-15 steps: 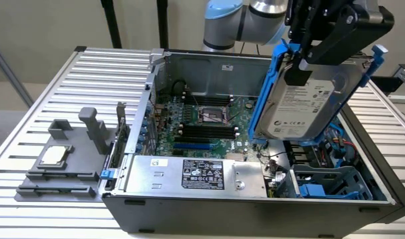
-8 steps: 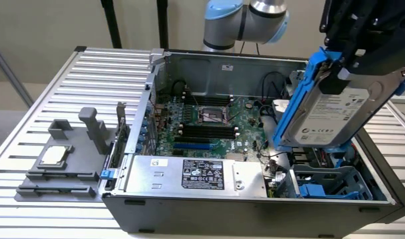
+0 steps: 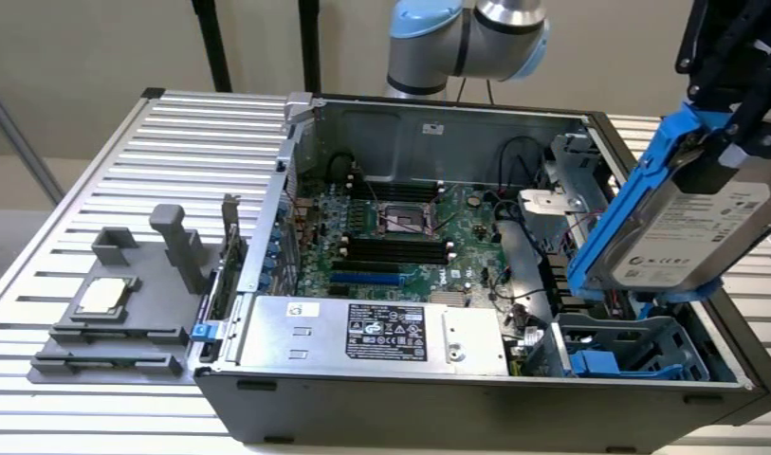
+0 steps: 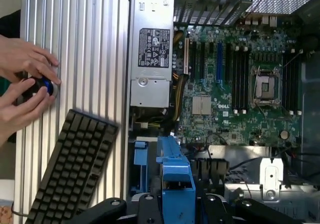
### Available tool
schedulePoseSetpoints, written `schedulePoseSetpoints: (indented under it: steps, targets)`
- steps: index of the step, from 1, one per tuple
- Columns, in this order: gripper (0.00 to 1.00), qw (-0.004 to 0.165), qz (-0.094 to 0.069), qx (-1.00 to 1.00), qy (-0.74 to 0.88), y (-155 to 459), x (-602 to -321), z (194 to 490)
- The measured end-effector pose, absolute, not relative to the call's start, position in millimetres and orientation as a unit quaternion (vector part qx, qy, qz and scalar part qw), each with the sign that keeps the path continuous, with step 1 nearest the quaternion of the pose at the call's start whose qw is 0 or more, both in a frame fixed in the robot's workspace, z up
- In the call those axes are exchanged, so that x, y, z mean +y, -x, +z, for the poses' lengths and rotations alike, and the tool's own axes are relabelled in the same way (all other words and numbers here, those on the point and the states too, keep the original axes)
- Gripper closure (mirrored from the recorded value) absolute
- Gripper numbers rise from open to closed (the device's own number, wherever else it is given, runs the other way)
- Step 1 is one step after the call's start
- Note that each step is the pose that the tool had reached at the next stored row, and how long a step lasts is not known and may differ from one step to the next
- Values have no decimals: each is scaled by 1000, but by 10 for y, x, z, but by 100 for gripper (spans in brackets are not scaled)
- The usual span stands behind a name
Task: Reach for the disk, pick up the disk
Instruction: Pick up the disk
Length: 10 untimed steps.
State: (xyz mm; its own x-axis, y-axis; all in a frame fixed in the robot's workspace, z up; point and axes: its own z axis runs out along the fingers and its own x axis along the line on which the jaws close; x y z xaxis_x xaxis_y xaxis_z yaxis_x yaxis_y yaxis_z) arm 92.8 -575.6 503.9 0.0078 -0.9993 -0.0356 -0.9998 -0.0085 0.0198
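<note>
Disk (image 3: 691, 235): blue-framed drive, tilted, held clear above the open computer case (image 3: 486, 398) at the exterior view's right; gripper (image 4: 176, 196) fingers clamp its carrier edge, keeping it aloft

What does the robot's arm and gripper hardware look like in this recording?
The arm has silver-grey tubular joints with light blue caps. The gripper is matte black, built from angular linkage bars; in the wrist view its black links carry small silver pivot screws. No markings are legible.
</note>
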Motion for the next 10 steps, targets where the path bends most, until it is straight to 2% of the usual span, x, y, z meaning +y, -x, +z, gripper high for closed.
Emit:
schedulePoseSetpoints:
  steps: [10]
  targets:
    - [67, 7, 21, 704, 710, -1100, -5798, 5039]
